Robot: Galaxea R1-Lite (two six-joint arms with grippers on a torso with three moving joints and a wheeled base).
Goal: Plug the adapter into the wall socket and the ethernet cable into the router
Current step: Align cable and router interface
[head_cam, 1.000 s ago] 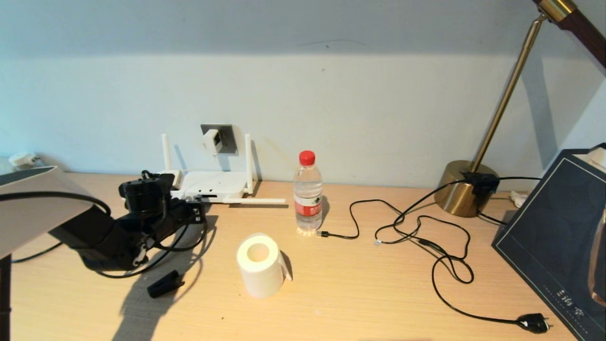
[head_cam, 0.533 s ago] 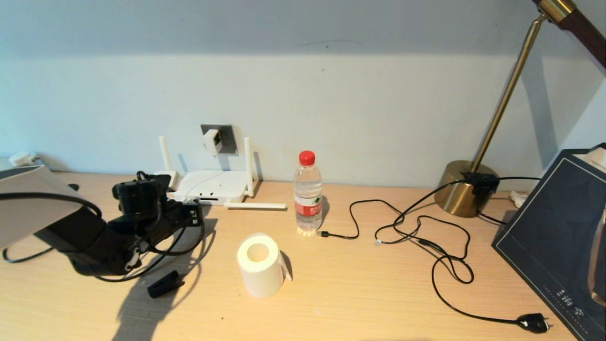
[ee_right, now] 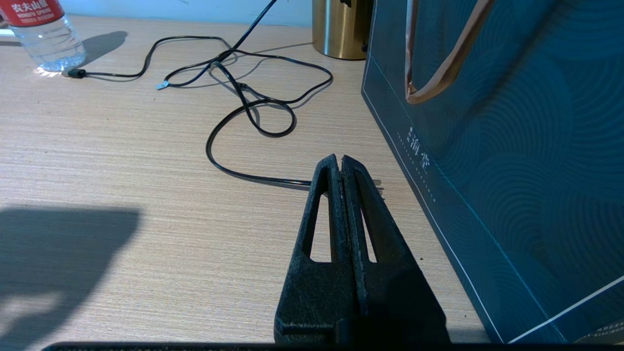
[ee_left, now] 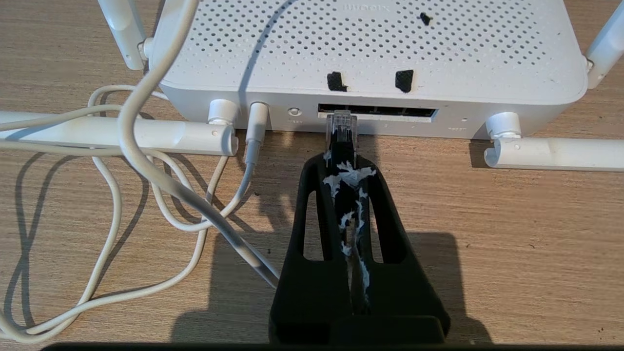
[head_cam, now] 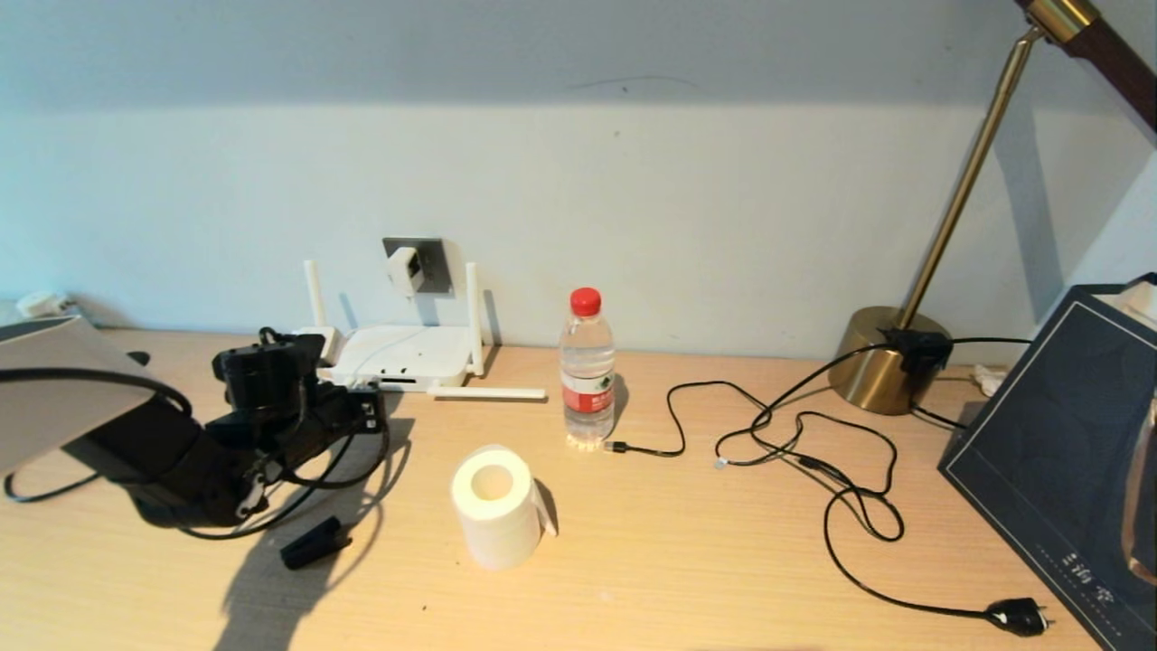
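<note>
On the wall socket the adapter already sits plugged, while the left gripper, pinching the ethernet cable, holds its plug just before the router ports.

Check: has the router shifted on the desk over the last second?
Yes. The router slid slightly away from the wall socket, along with the left pincer.

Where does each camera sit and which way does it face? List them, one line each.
Head: above, looking down at the desk; left arm shows.
Left wrist: behind the left gripper, shut on the ethernet cable at the router ports.
Right wrist: behind the shut right gripper, facing the blue bag.
Shared: router in head and left wrist; water bottle in head and right wrist.
</note>
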